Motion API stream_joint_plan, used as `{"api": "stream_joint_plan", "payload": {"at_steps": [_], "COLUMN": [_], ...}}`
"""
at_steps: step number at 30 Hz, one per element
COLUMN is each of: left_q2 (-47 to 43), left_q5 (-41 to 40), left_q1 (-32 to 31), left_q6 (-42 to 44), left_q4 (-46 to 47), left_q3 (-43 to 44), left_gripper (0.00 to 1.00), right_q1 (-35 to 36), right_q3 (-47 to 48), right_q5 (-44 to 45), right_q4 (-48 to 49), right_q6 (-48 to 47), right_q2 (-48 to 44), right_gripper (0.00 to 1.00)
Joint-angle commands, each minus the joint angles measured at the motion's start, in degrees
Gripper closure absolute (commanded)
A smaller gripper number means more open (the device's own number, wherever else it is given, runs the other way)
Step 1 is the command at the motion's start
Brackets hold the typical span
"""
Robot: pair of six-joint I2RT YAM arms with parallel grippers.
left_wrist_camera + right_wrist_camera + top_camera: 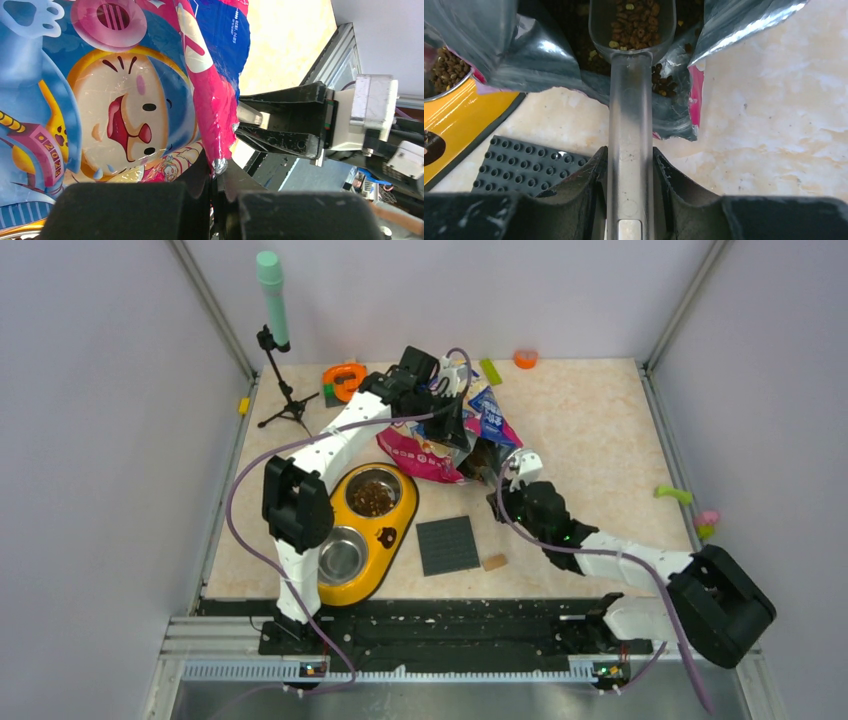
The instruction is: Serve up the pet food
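The blue-pink cartoon-cat bag (pixel 450 440) lies open at the table's middle back. My left gripper (pixel 452 418) is shut on the bag's pink edge (pixel 220 125) and holds it up. My right gripper (pixel 512 492) is shut on the handle of a clear plastic scoop (pixel 630 125). The scoop's bowl is inside the bag's mouth and holds brown kibble (pixel 634 25). More kibble lies in the bag (pixel 659 82). The yellow double feeder (pixel 395 510) holds kibble in its far steel bowl (pixel 372 498); its near steel bowl (pixel 341 555) is empty.
A dark grey studded baseplate (pixel 447 544) and a small tan block (pixel 494 562) lie near the feeder. A tripod with a green cylinder (pixel 272 290) stands back left. An orange tape roll (pixel 344 378), a green brick (pixel 490 371) and small toys (pixel 675 494) lie round the edges.
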Motion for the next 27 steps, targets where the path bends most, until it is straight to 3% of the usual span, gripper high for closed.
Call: {"api": "stream_joint_plan", "payload": {"at_steps": [1,8,19,22,27], "left_q2": [-1.26,-1.31,-4.68,-5.1,-5.34], "left_q5": [0.33,1.31,-2.6,-2.36,-1.7], "left_q1": [0.75,1.23,1.34,1.33,1.28], "left_q6": [0.31,-0.65,1.79,1.8,1.71], "left_q4": [0.16,1.0,3.22,3.5,3.59], "left_q3": [2.99,4.21,-0.07,-0.48,-0.42], "left_gripper": [1.0,1.0,1.0,1.0,1.0], "right_q1": [-1.49,-1.89,-2.61,-3.97,-6.34], "right_q3": [9.84,24.99,46.06,49.94,51.26], "right_q5": [-2.43,-0.53,-9.6,-11.66,-11.03], "right_q4": [-31.88,-56.09,-81.38,-84.55,-80.36], "right_q6": [1.03,7.73,10.21,9.78,7.86], "right_q2": [-4.4,-0.69,9.51,13.66,18.83], "right_gripper": [1.0,1.0,1.0,1.0,1.0]}}
